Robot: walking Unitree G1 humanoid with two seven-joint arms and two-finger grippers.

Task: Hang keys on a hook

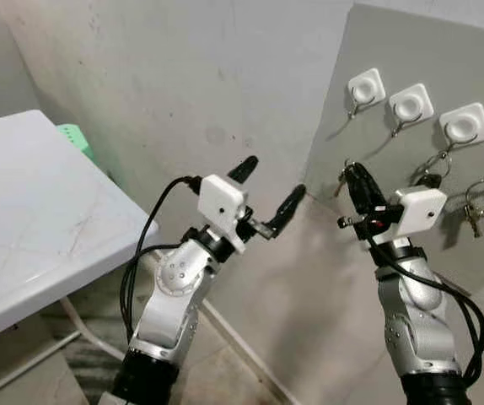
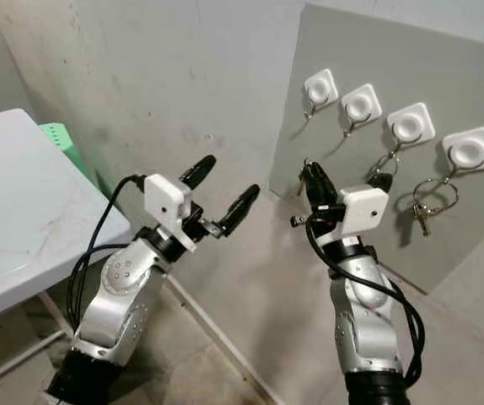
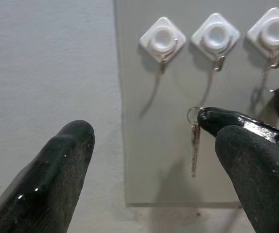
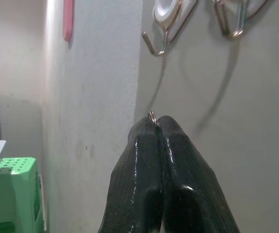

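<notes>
Grey walls met at a corner, one panel point(image 2: 377, 228) carrying a row of white hooks. The right gripper point(image 2: 314, 181) was clenched on the keys point(image 3: 194, 145), their ring just below the first hook point(image 2: 319, 89) and not yet on it. The left gripper point(image 1: 269, 196) hung spread and empty beside it. Hanging remained undone.

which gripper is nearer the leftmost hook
Right. The right gripper, shut on a key ring, sits just below the leftmost hook; the open left gripper is farther, off the board.
</notes>
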